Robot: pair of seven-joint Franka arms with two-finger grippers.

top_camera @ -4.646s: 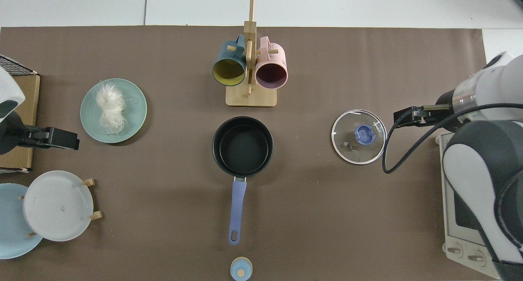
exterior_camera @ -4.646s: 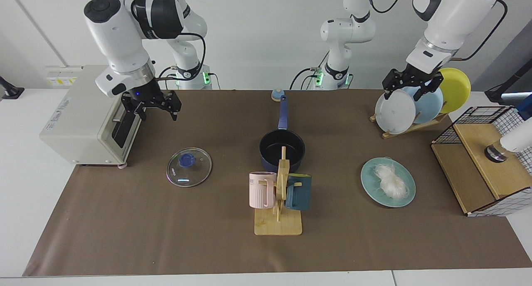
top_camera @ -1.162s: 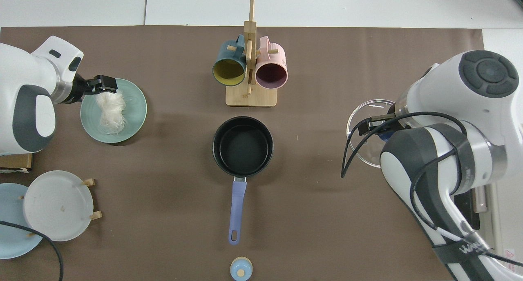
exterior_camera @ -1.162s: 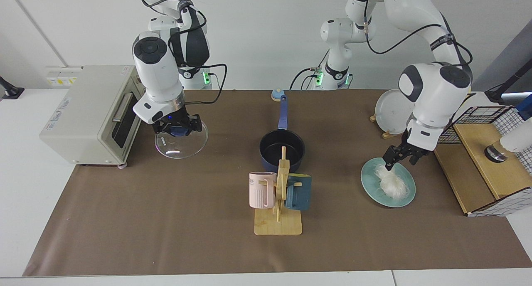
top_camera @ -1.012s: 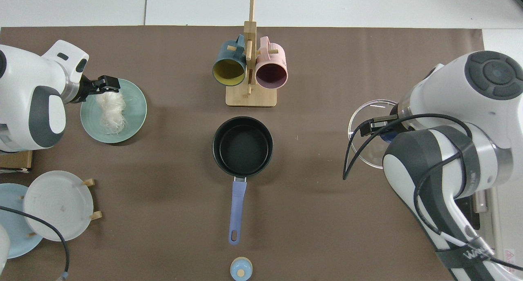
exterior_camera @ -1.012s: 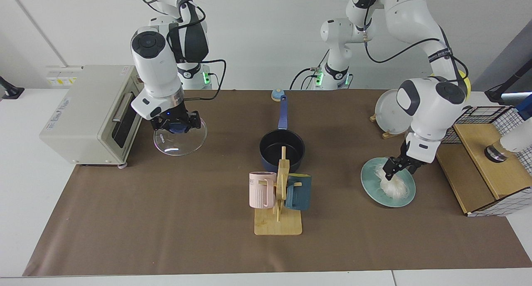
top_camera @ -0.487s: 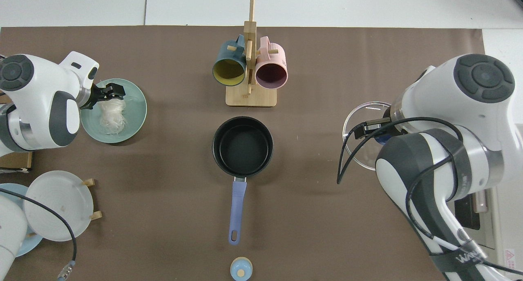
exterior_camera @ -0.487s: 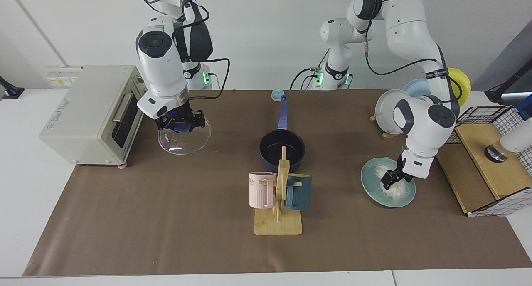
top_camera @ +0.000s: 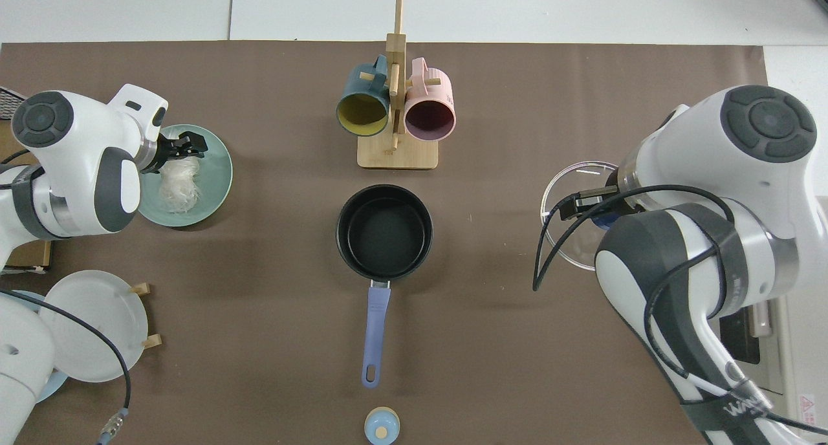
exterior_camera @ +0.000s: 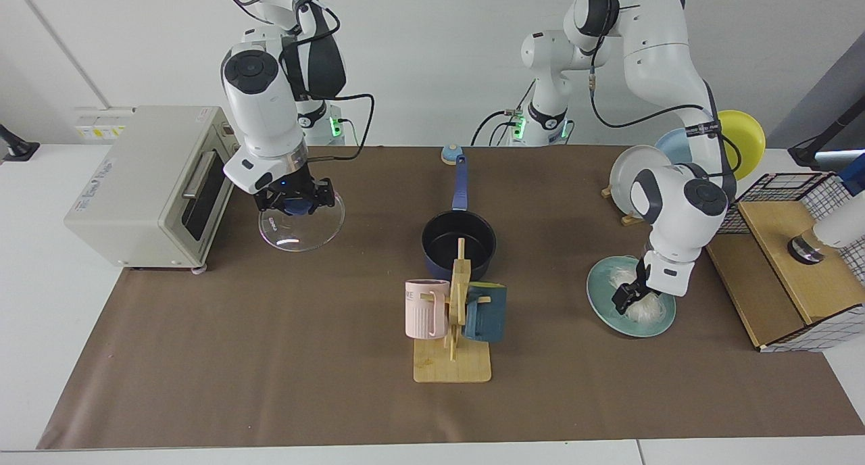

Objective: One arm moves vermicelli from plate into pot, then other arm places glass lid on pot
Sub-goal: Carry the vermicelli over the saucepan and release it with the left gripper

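The white vermicelli [exterior_camera: 643, 308] [top_camera: 176, 187] lies on the teal-green plate [exterior_camera: 600, 284] [top_camera: 217, 173] at the right of the facing view. My left gripper [exterior_camera: 625, 300] [top_camera: 191, 144] is down in the tangle's near end, open, its fingers partly hidden by the hand. The navy pot [exterior_camera: 458, 238] [top_camera: 384, 233] stands mid-table, its inside bare and its blue handle pointing at the arm bases. My right gripper [exterior_camera: 294, 205] is shut on the blue knob of the glass lid [exterior_camera: 301, 227] [top_camera: 569, 241], held level well above the mat, left of the pot.
A wooden mug rack [exterior_camera: 453, 357] with a pink and a dark teal mug stands just in front of the pot. A toaster oven [exterior_camera: 135, 181] is beside the lid. A plate rack [exterior_camera: 642, 174] and a wire-sided wooden box [exterior_camera: 784, 269] flank the teal plate.
My left gripper has come down from above the plate's far edge into the vermicelli. My right gripper, holding the lid off the mat, has drifted slightly toward the pot.
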